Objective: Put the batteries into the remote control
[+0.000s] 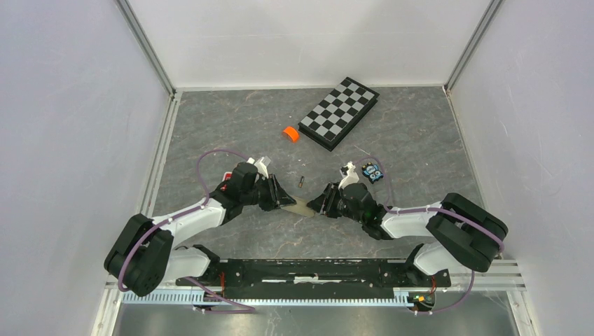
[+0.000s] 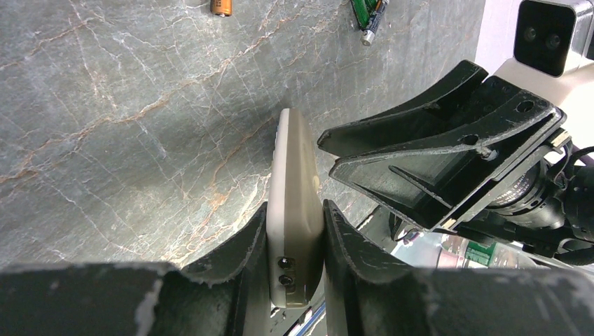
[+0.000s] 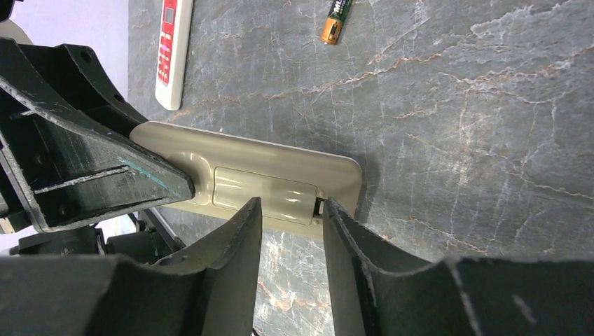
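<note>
A beige remote control point(image 1: 301, 206) is held on edge between the arms, with my left gripper point(image 2: 295, 210) shut on one end of it. Its back faces the right wrist view, where the battery cover point(image 3: 263, 187) is in place. My right gripper point(image 3: 291, 210) is open, its tips just at the cover's lower edge with the remote's edge and some table showing between them. One battery point(image 1: 301, 182) lies on the table just beyond the remote, seen copper-tipped point(image 3: 336, 19) in the right wrist view. Part of the gadget by the right wrist, green-tinted, shows at the top of the left wrist view.
A second remote, white with a red panel point(image 3: 171, 49), lies by the left arm. An orange roll point(image 1: 291, 134) and a folded chessboard point(image 1: 340, 112) sit further back. A blue-and-black gadget point(image 1: 372, 171) lies beside the right wrist.
</note>
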You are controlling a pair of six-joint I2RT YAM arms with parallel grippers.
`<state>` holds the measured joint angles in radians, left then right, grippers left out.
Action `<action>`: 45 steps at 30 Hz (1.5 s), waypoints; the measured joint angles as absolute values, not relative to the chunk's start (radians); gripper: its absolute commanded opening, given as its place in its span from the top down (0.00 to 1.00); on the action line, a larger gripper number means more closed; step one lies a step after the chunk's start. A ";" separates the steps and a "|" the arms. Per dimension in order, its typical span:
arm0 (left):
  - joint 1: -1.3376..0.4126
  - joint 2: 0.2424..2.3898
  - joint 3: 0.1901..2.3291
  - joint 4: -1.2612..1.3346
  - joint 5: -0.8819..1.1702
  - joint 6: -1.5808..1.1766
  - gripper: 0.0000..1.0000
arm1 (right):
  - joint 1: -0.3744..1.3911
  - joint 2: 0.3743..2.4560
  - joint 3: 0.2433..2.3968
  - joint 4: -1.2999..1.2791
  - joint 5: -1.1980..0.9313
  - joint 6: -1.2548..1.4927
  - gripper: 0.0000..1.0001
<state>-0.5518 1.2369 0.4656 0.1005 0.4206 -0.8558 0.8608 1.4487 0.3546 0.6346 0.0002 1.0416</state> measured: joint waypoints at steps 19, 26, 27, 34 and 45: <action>-0.549 1.235 0.458 0.107 0.440 -0.857 0.98 | 0.850 1.521 0.318 0.778 -0.078 1.119 0.55; -0.543 1.233 0.455 0.106 0.447 -0.857 0.98 | 0.838 1.590 0.270 0.953 -0.106 1.196 0.55; -0.542 1.233 0.455 0.105 0.447 -0.856 0.98 | 0.837 1.597 0.268 0.967 -0.107 1.202 0.56; -0.536 1.240 0.456 0.105 0.448 -0.856 0.98 | 0.834 1.663 0.244 1.102 -0.120 1.219 0.59; -0.552 1.300 0.508 0.089 0.449 -0.853 0.98 | 0.826 1.716 0.192 1.270 -0.123 1.142 0.62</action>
